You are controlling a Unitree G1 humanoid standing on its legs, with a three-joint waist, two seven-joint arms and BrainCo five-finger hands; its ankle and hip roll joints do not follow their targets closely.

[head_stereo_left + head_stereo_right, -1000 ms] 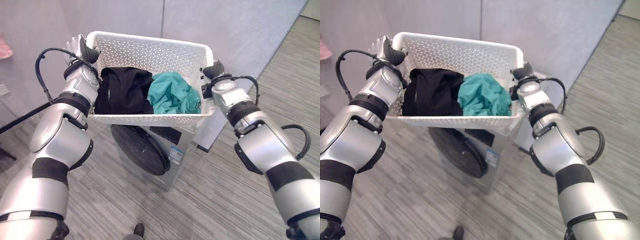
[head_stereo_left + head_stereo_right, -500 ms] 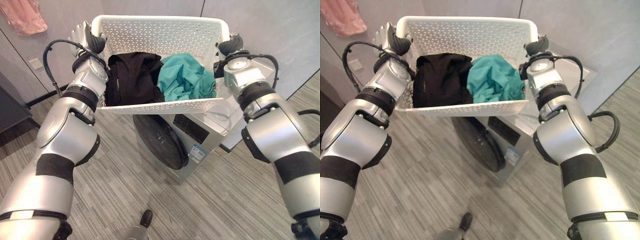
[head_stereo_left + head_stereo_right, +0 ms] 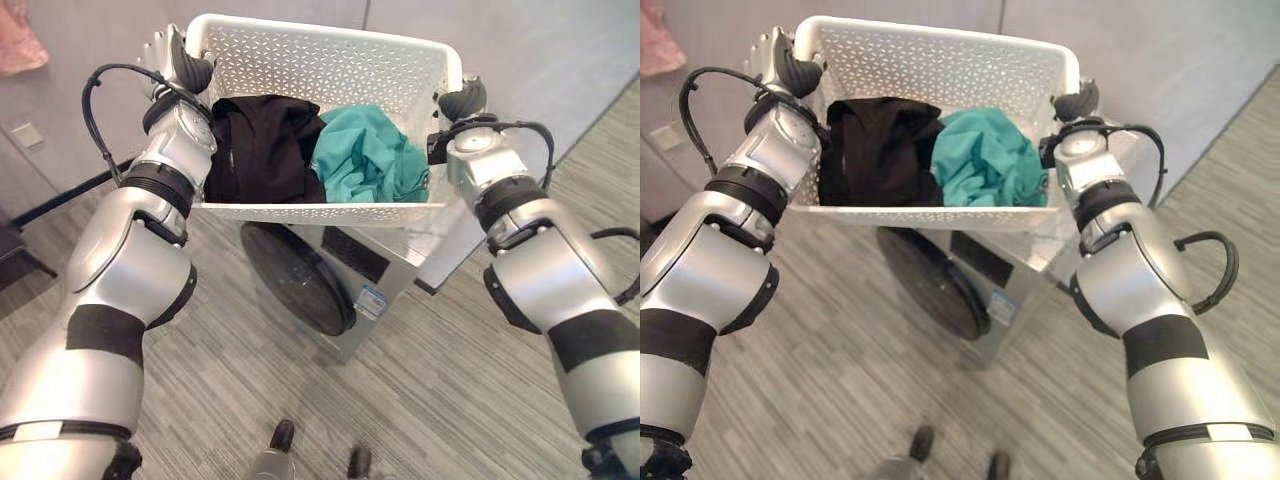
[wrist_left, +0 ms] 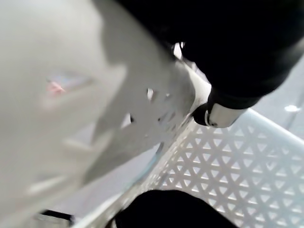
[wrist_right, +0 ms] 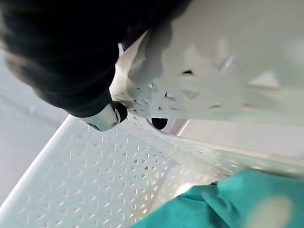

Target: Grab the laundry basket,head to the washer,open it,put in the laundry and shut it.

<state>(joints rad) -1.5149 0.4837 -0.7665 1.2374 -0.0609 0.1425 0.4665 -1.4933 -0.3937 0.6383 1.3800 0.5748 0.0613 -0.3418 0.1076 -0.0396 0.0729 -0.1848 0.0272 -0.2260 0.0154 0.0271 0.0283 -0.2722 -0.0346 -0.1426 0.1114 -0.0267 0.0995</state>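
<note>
Both hands grip the white laundry basket (image 3: 330, 70) — left hand (image 3: 175, 68) and right hand (image 3: 462, 100) curled over opposite side rims; stiff, light plastic, soft clothes (image 3: 315, 155) inside.

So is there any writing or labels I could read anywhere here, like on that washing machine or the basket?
Sticker on the front of the washer, beside the round door: a small blue and white label, print too small to read.
Dark control panel on the washer: no readable marks.
White laundry basket: no text.
Black garment and teal garment in the basket: no text.
</note>
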